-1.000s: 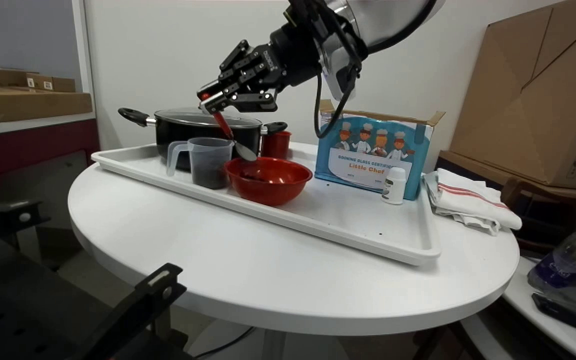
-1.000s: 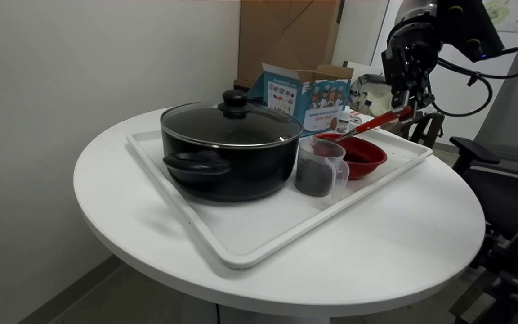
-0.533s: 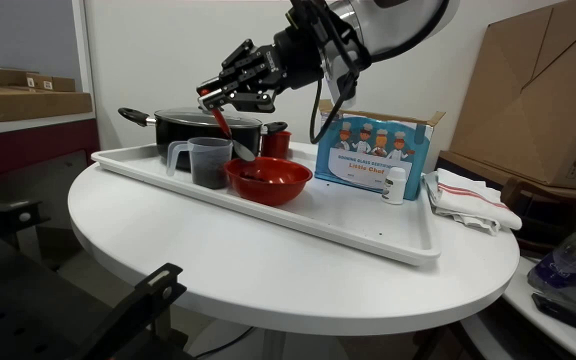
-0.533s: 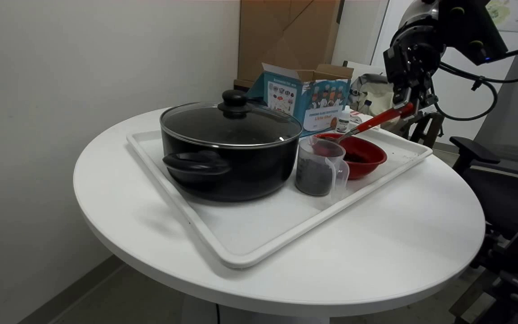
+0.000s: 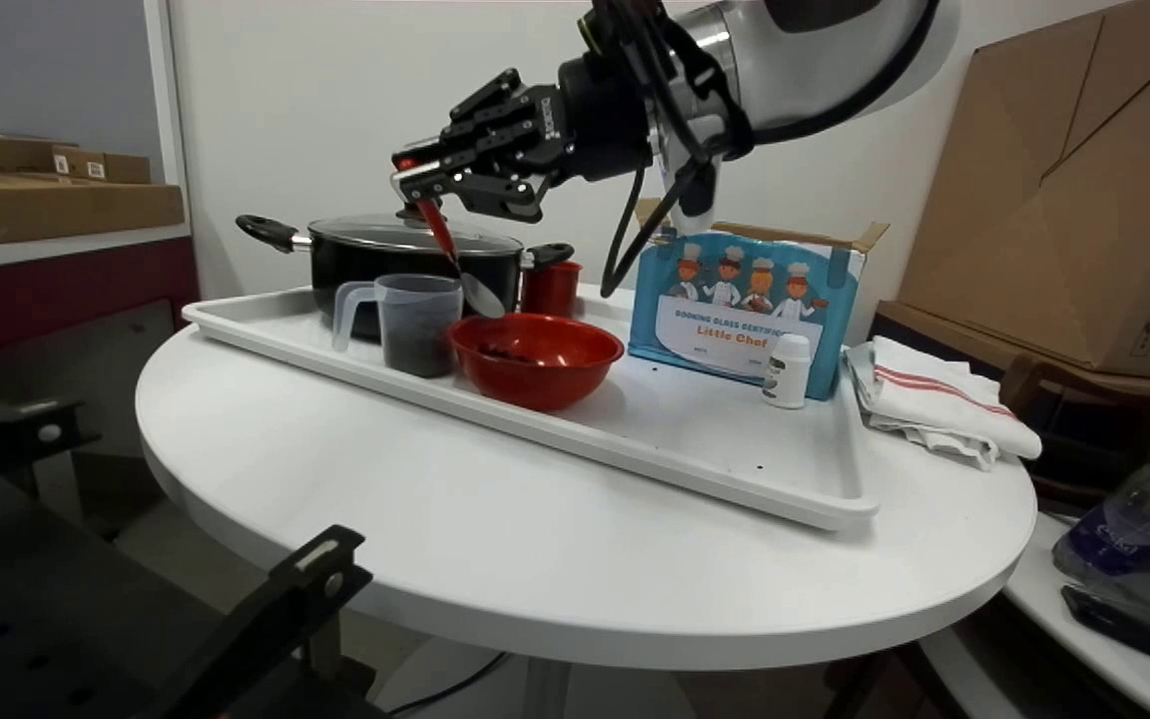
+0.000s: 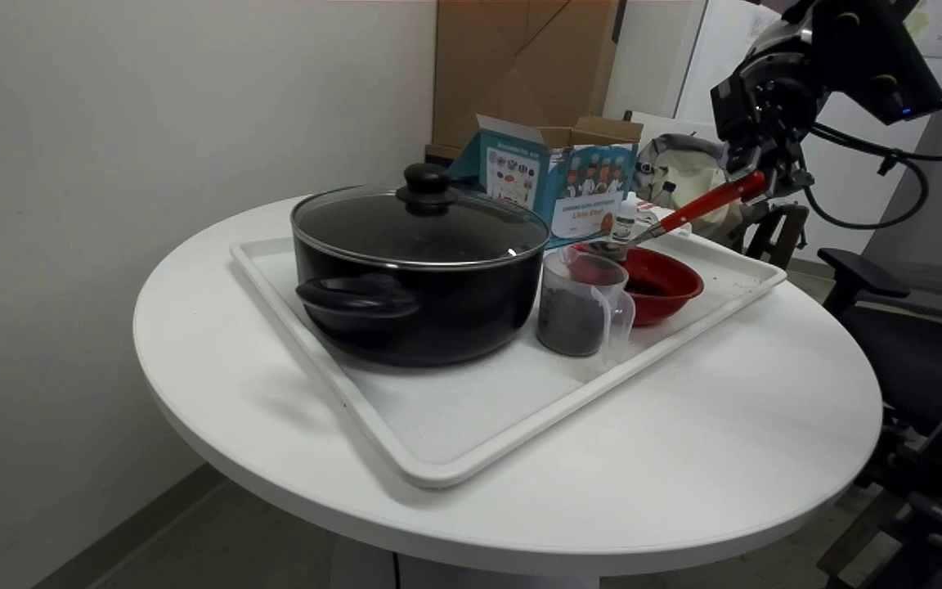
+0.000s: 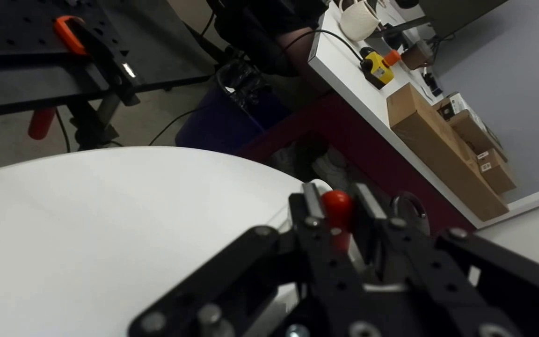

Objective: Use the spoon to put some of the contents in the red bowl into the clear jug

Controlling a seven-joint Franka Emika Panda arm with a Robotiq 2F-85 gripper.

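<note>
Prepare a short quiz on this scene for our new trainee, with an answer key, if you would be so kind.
1. Multiple choice: what do the fingers hold?
(a) the folded towel
(b) the spoon
(c) the white bottle

2. True or false: a see-through lid covers the black pot.

3. Fill in the blank: the red bowl and the clear jug both stand on a white ____.

Key: 1 b; 2 true; 3 tray.
</note>
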